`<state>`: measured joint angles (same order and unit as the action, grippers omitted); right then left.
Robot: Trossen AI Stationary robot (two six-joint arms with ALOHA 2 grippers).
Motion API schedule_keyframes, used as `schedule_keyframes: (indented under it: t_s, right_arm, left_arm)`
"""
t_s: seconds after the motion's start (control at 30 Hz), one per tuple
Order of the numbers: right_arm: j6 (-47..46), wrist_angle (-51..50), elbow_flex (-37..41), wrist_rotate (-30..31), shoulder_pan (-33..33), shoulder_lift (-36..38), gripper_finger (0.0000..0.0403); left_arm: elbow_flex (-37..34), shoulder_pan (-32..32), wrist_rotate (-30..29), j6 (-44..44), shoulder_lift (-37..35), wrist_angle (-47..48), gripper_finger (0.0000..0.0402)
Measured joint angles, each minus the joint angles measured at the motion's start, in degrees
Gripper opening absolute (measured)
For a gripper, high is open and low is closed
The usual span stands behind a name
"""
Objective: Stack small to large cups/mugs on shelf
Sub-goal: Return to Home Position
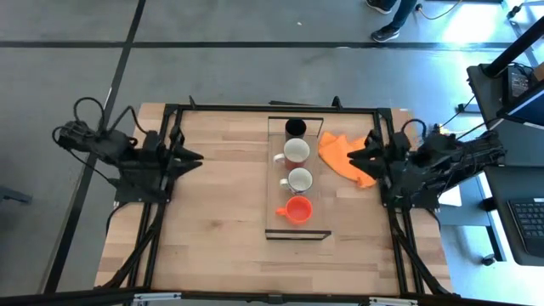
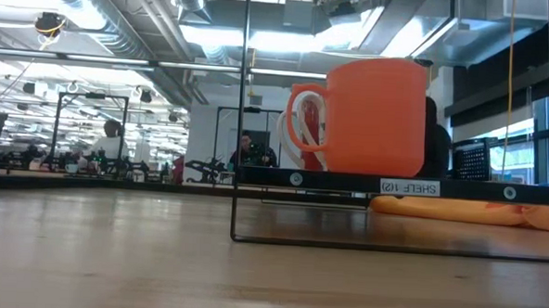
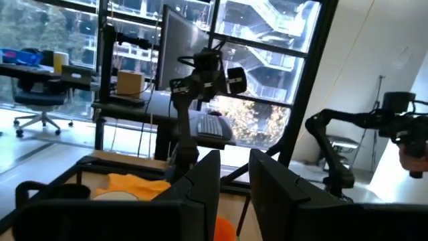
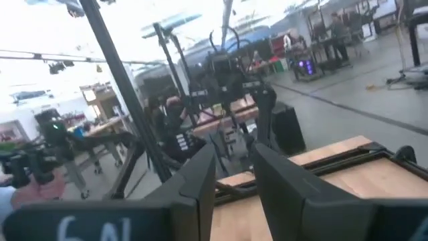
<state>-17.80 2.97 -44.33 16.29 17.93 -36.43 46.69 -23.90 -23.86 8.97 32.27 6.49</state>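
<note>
While both arms sit folded at opposite sides of the table (image 1: 221, 204), the shelf (image 1: 276, 191) stands mid-table between them, its long axis running from the far edge toward the near one.

Four cups stand in a single row on its board:
- Far end: black tumbler (image 1: 295, 127).
- Second: first white mug (image 1: 296, 151), handle toward the left arm.
- Third: second white mug (image 1: 299, 180), handle the same way.
- Near end: orange cup (image 1: 298, 209), upright, small handle also toward the left arm.

Low view: the board rides above the tabletop on a thin black frame. The orange cup fills the front, and a white mug with red marking shows partly behind it.

An orange cloth (image 1: 344, 157) lies crumpled on the table just beside the shelf, on the right arm's side.

Left gripper (image 1: 194, 157) points toward the shelf, well apart from it. Its fingers are slightly parted, with nothing between them.

Right gripper (image 1: 355, 157) points at the shelf from the other side, its tips over the cloth. A narrow gap shows between its fingers, and it holds nothing.
</note>
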Motion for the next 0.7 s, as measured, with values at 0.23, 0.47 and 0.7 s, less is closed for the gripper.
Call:
schedule_keyframes:
  t_s: [0.23,0.47,0.7]
  right_arm:
    - [-1.2,13.8,12.7,0.2,-0.2,5.0,0.0104]
    - [-1.3,25.1,22.8,1.4,-0.2,8.5,0.0104]
    - [-3.2,26.6,29.5,3.6,-0.2,13.0,0.0104]
  left_arm:
    - [-14.6,0.0,2.9,-1.5,-6.5,-13.7,0.0075]
    - [-24.8,0.2,3.4,-1.4,-14.5,-18.2,0.0075]
    - [-32.2,2.2,3.0,3.4,-22.4,-18.3,0.0075]
